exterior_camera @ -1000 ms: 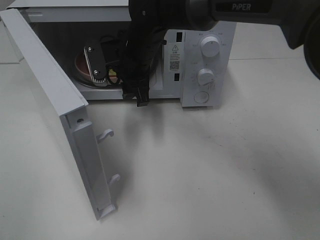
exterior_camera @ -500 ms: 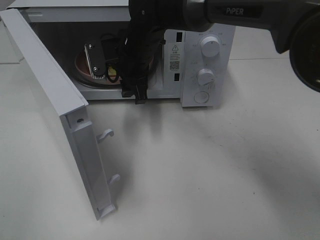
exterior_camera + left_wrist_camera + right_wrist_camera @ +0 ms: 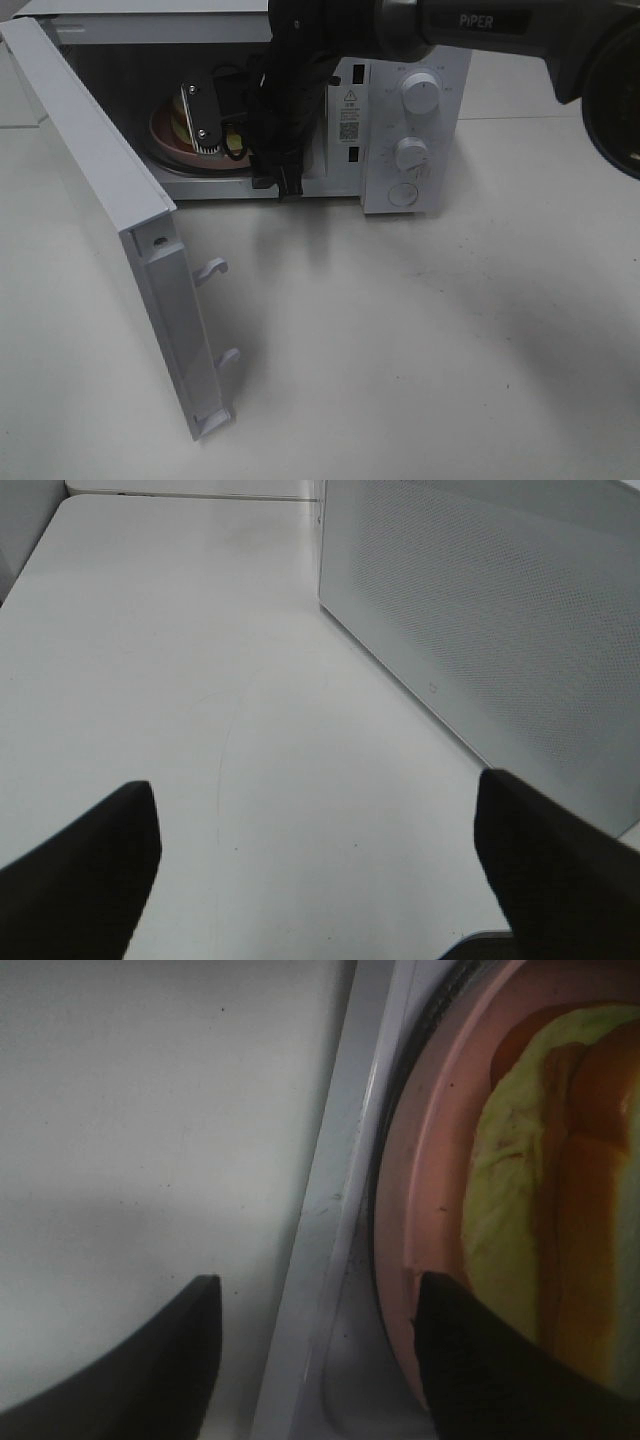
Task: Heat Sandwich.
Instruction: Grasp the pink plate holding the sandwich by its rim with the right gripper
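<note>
White table w/ microwave, door open, sandwich inside.

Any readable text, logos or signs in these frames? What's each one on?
"PiPER": on the right arm, top of the exterior view.
Warning triangle and QR code: on the sticker on the microwave front panel; its printed lines are too small to read.
Scale marks around the upper dial and lower dial: too small to read.
Both wrist views: no text.
</note>
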